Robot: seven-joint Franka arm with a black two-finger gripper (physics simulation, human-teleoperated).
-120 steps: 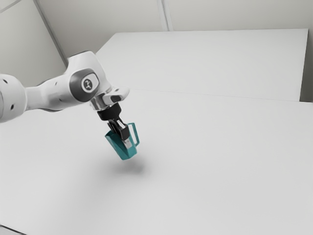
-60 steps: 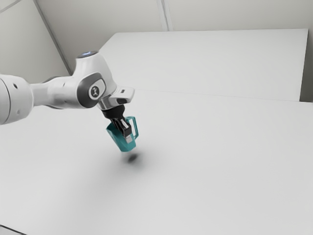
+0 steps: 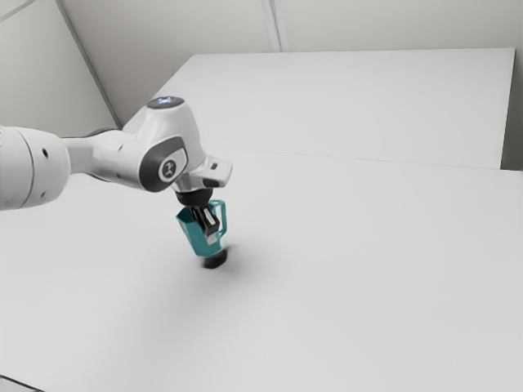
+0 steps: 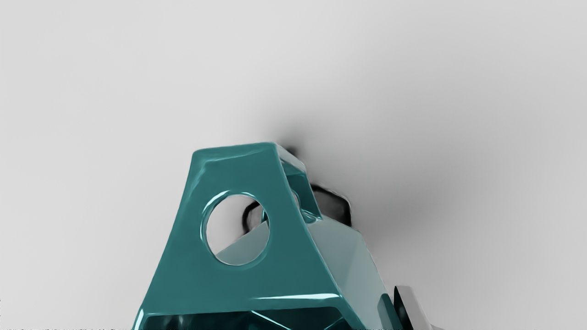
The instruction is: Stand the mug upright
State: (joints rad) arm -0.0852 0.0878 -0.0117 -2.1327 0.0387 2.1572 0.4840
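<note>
Pinched in the gripper: the mug, long axis leaning, mouth toward the exterior view's left, base close over the table, well short of its far edge. Likely needs righting toward the exterior view's right.

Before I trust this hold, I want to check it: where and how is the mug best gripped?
I'd take the mug from above, pinching opposite flat walls, off the handle: it leans, but its mouth is uppermost and the handle juts to one side.
</note>
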